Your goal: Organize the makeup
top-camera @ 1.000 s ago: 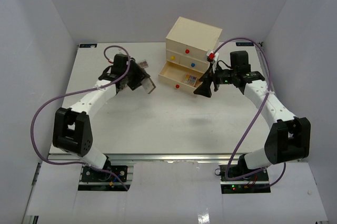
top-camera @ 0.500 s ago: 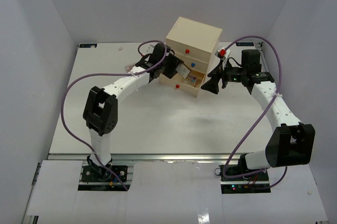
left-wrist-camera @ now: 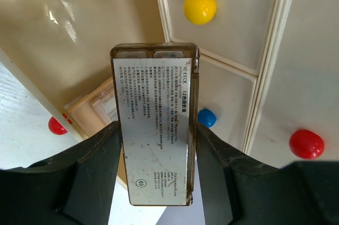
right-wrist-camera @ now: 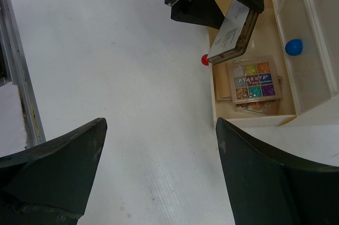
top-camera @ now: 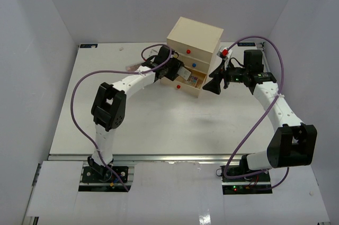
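While left jaws grip palette point(left-wrist-camera: 156, 129), drawer point(right-wrist-camera: 249, 120) open beneath.

Top cam overhead from behind; L wrist close, R wrist farther, all sharing drawer point(right-wrist-camera: 254, 121).

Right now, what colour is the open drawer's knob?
Red. The knob shows largest in the left wrist view.

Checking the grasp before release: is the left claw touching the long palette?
Touching. In the left wrist view, both fingers of the left claw press against the long palette, no gap.
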